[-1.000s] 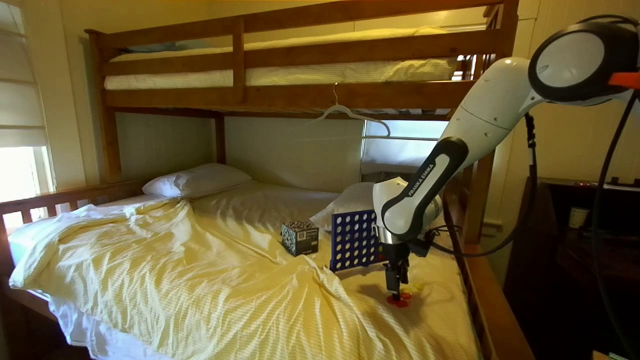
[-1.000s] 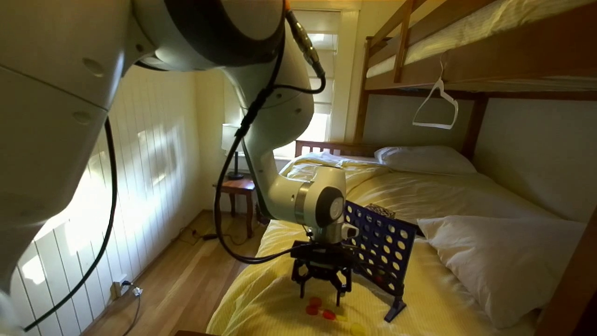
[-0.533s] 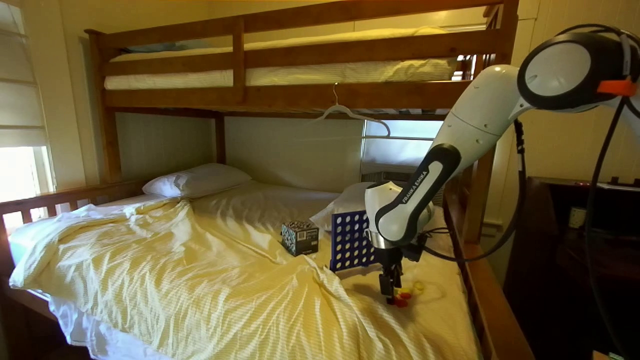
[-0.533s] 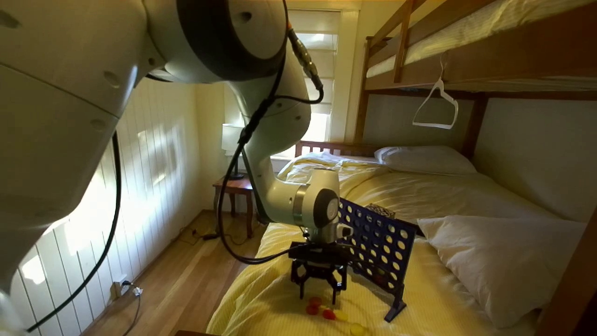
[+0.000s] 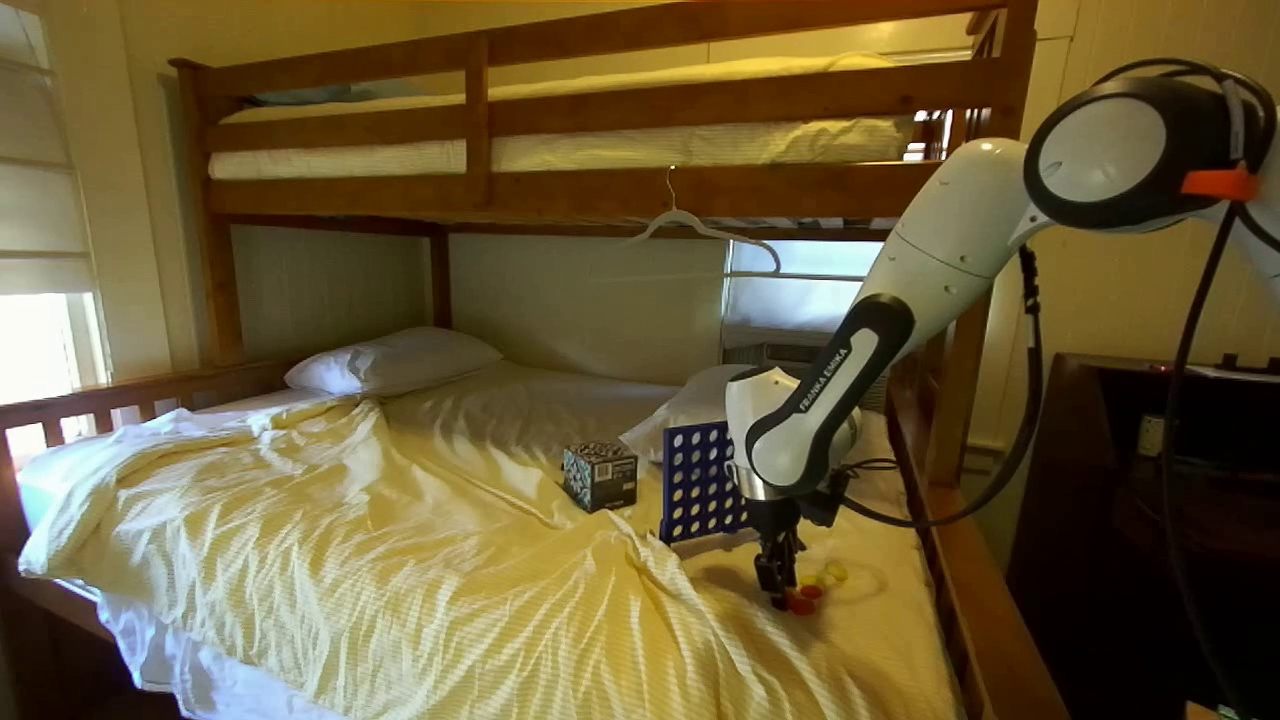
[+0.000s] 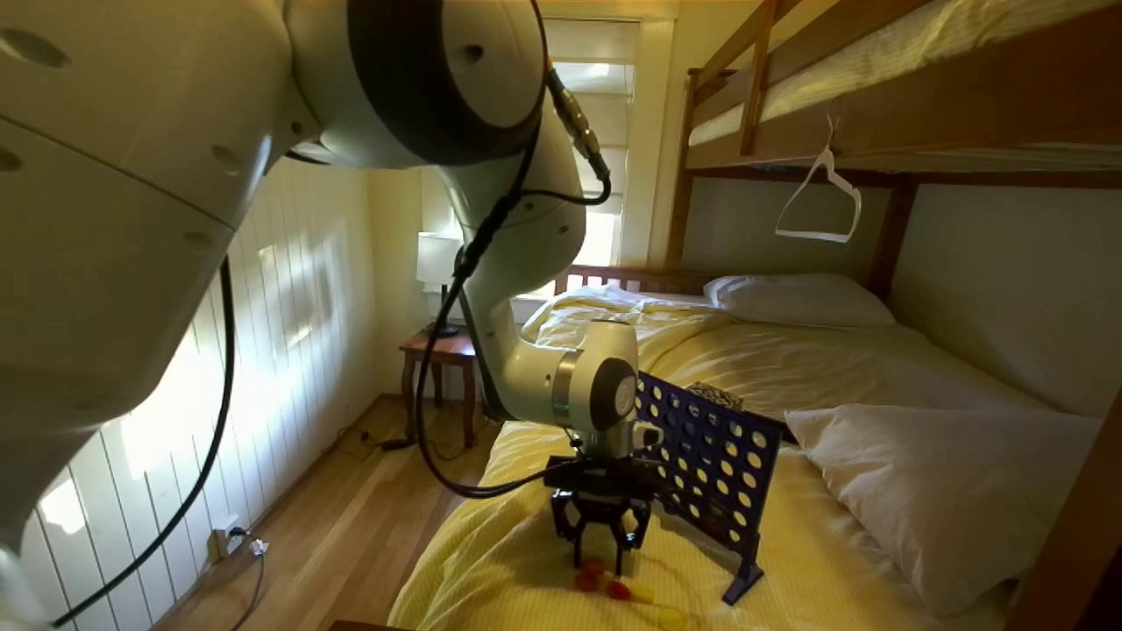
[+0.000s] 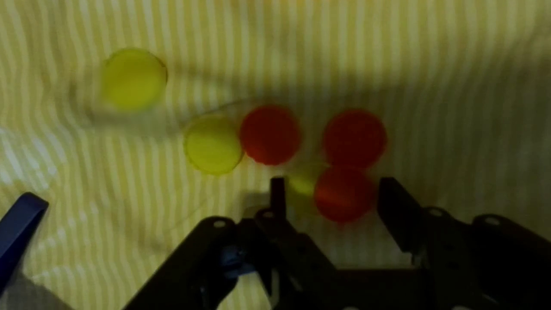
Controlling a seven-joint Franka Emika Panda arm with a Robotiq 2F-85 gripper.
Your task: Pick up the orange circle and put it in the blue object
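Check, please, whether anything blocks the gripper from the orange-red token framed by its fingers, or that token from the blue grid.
In the wrist view, a faint yellow disc shows between the orange-red token and one side of the gripper. That side of the gripper stands between that token and the blue grid.

A wooden bunk bed (image 5: 590, 193) is standing near a bright window (image 5: 42, 345). Light (image 6: 61, 506) is falling on the panelled wall (image 6: 346, 210). On the wooden floor (image 6: 333, 526), a small table (image 6: 456, 348) is carrying a lamp (image 6: 437, 258).

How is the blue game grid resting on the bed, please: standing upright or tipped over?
Upright: in both exterior views the blue game grid rises on edge; its visible foot rests on the bed.
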